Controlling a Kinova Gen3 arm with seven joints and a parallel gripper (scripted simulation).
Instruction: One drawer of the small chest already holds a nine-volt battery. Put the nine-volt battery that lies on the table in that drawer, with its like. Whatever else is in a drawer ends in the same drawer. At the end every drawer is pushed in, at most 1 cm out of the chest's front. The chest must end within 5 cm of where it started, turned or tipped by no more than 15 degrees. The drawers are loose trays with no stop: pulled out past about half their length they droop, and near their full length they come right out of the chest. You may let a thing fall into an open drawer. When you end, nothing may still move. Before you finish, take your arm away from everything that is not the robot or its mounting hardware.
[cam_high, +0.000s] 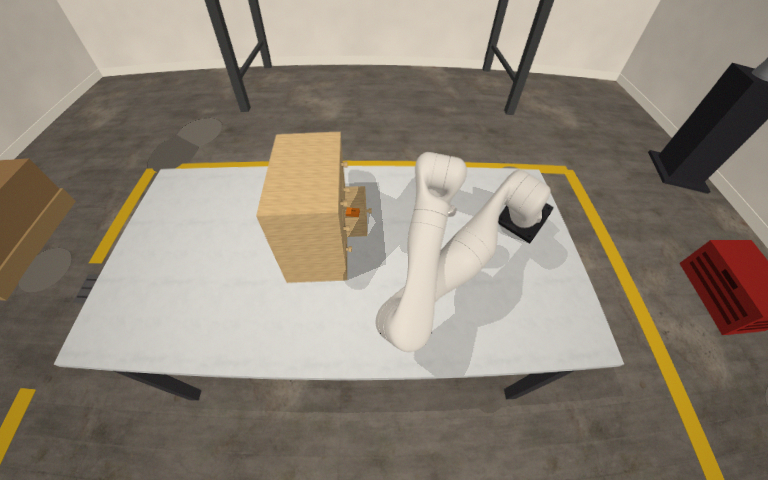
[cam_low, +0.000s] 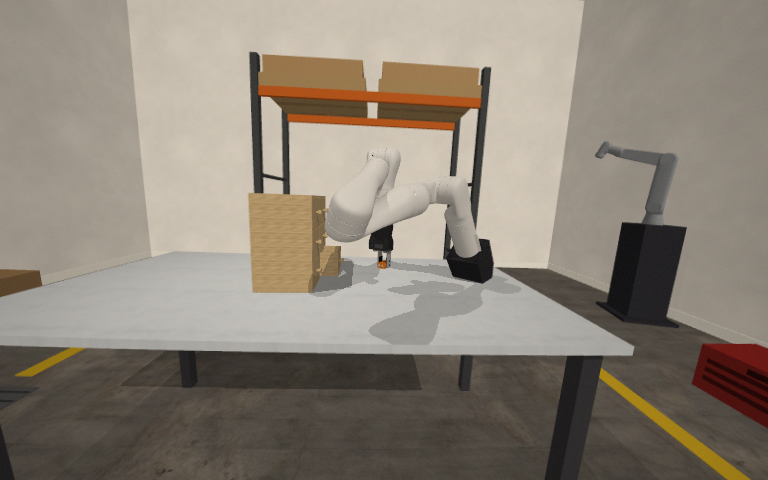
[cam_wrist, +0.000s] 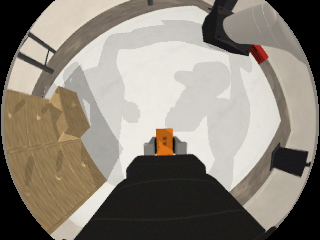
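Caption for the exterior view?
Gripper carries the orange battery above the table, beside the chest's open drawer.

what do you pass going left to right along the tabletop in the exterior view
Wooden chest → its pulled-out bottom drawer → gripper shut on the orange nine-volt battery, just above the table → arm's black base.
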